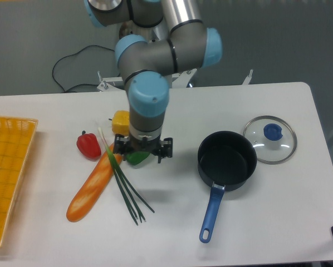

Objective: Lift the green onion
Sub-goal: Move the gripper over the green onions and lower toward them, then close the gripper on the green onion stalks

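Gripper (142, 149) hangs low over the table (278, 211), its two fingers spread apart with nothing between them, right above the green pepper (136, 158), which it mostly hides. The green onion (123, 182) lies flat just left of and below the gripper, pale end up near the red pepper (89, 144), dark stalks fanning toward the front, crossing the baguette (95, 181). A yellow pepper (120, 121) sits behind. Off to the right stand a dark pot (226, 165) and a glass lid (270, 139).

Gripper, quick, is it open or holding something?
Gripper: open, holding nothing, above the green onion.
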Robot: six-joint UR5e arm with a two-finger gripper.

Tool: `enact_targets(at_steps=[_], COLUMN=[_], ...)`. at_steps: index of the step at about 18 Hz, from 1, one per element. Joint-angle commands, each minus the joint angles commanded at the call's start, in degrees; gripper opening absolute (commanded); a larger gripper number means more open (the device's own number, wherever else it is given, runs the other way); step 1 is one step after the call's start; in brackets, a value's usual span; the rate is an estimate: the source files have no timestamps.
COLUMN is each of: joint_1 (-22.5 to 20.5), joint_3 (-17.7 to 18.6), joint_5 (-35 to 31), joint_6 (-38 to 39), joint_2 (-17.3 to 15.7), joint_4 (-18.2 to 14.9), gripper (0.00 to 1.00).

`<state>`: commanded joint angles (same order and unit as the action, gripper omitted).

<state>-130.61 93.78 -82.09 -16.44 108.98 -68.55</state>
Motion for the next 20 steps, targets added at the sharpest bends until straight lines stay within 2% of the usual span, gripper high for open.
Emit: enact_targets(at_steps=[7,12,16,20], joint_1=[2.03,1.94,1.94,1.85], joint_3=[-0.53,-1.23,-2.02,-2.9], joint_5=[0.0,0.0,-0.44,-1.05], joint_6=[2.81,3.08,3.08,2.9], joint_2=[4.48,5.27,7.82,8.17], joint_4=[0.18,0.18,0.18,0.18], gripper=[1.0,1.0,1.0,1.0])
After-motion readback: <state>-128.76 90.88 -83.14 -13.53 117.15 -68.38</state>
